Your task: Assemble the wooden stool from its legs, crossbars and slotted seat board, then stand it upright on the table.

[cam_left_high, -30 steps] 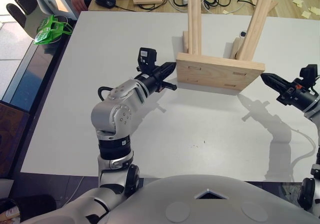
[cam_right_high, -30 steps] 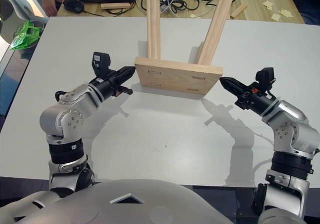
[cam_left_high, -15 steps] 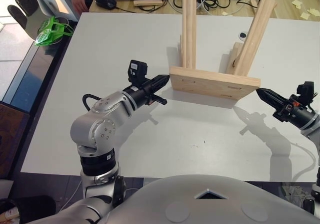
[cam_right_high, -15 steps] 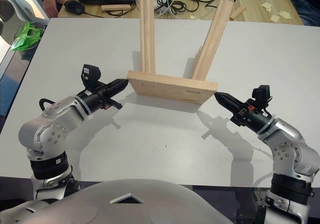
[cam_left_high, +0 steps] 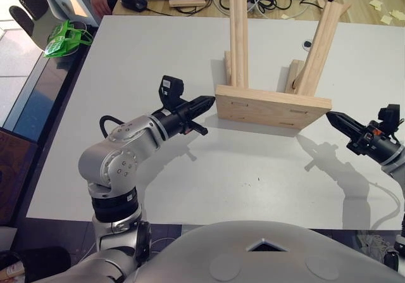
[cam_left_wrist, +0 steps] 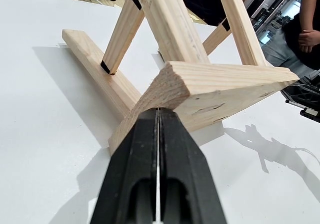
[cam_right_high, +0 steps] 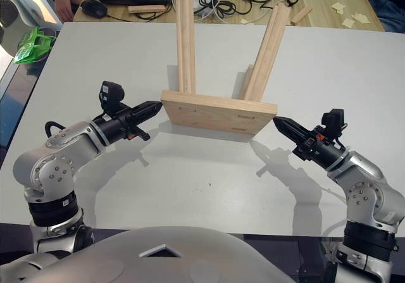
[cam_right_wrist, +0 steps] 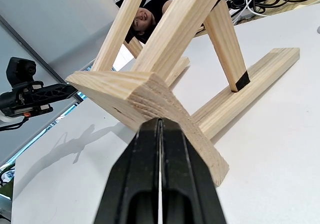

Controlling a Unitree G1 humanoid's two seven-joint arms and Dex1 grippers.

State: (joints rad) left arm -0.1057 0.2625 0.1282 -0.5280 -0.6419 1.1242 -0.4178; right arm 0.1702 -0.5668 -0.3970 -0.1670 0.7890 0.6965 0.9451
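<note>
The wooden stool lies tipped on the white table, its seat board on edge and facing me. Its legs slant up and away, and its far rails rest on the tabletop. My left gripper is shut, its tip pressed against the board's left end, seen close up in the left wrist view. My right gripper is shut too, with its tip at the board's right end. Nothing sits between either pair of fingers. The seat board is pinned between the two tips.
A green bag hangs at the table's far left edge. A small round object lies behind the stool. Beyond the table, a desk holds a mouse, a loose wood piece and cables. Bare tabletop stretches in front of the stool.
Both grippers and the stool between them have shifted nearer to me, with the seat board lower in the picture. My left elbow has swung out to the left. Both grippers stay shut.
</note>
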